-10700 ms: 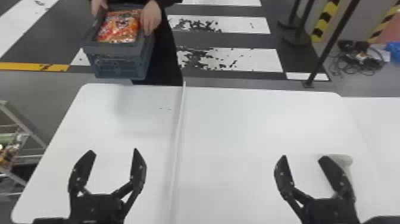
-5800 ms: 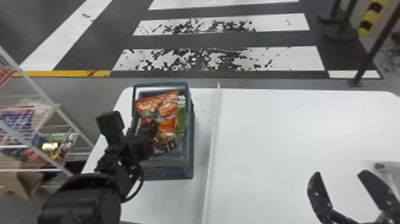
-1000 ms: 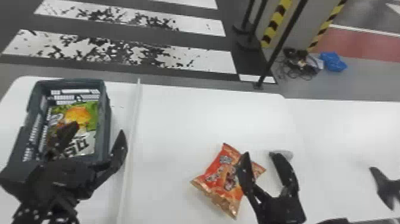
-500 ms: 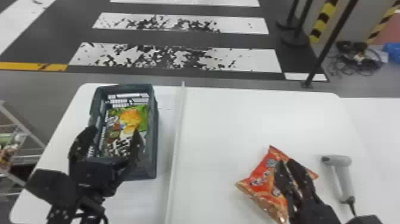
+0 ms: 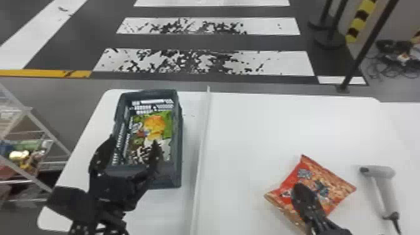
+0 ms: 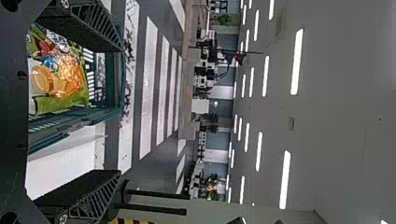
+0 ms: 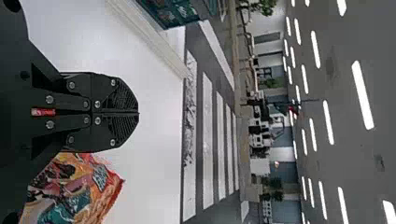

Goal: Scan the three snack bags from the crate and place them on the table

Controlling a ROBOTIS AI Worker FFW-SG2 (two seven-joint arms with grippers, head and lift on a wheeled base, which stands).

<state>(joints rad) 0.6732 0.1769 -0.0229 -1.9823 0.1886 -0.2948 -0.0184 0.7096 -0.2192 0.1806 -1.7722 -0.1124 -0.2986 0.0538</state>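
Right pincer (image 5: 299,187) sits at about four o'clock from the middle of the head view, over the orange-red snack bag (image 5: 331,187), which lies aslant on the table. In the right wrist view this pincer (image 7: 138,113) has its two fingers pressed together, with the orange-red bag beside them. A grey handheld scanner (image 5: 381,172) rests just beside the bag, between three and four o'clock, its handle pointing towards the near side. Left pincer (image 5: 133,139) is at eight o'clock, in front of the near end of the crate (image 5: 178,137); the left wrist view shows its fingers spread wide, with nothing gripped. Inside the crate, between eight and nine, lies a green snack bag (image 5: 156,122) with yellow-orange pictures. A pale raised strip (image 5: 203,143) runs along the table (image 5: 281,125) from near six o'clock towards twelve, just beside the crate. Off the table, near nine, stands a wire rack (image 5: 40,122) of colourful packets. Farther off, white floor stripes (image 5: 275,61) stretch across twelve, and a dark post (image 5: 364,54) stands towards two.
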